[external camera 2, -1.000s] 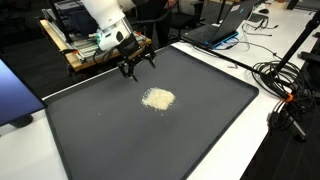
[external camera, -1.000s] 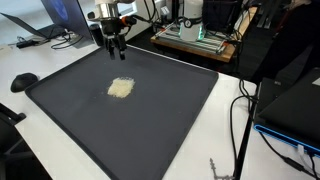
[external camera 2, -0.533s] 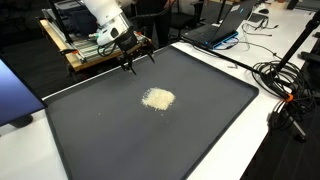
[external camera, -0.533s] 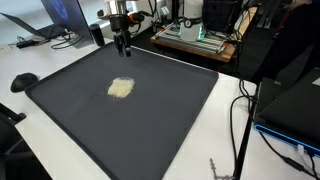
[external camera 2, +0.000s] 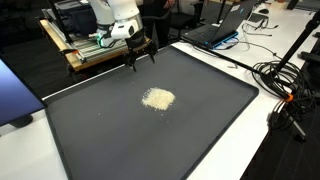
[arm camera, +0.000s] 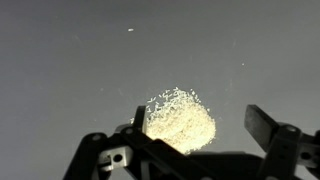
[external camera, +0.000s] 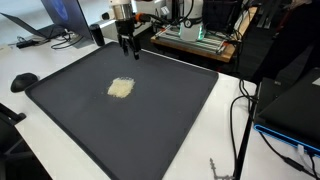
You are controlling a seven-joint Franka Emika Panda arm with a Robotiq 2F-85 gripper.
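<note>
A small heap of pale yellow grains (external camera: 121, 88) (external camera 2: 158, 98) (arm camera: 180, 121) lies on a large dark grey mat (external camera: 150, 120) (external camera 2: 150, 140) in both exterior views. My gripper (external camera: 128, 52) (external camera 2: 139, 61) (arm camera: 200, 125) hangs above the mat's far edge, away from the heap, with the white arm behind it. Its jaws stand wide open with nothing between them. In the wrist view the two dark fingers (arm camera: 262, 125) frame the heap from above, without touching it.
The mat lies on a white table (external camera: 60, 60). A laptop (external camera 2: 215, 30), cables (external camera 2: 285, 75) and a wooden rack with equipment (external camera: 195, 40) stand around the mat's edges. A dark round object (external camera: 22, 81) sits by one mat corner.
The gripper has drifted along the mat's far edge and turned about its axis. It stays open. The heap has not moved.
</note>
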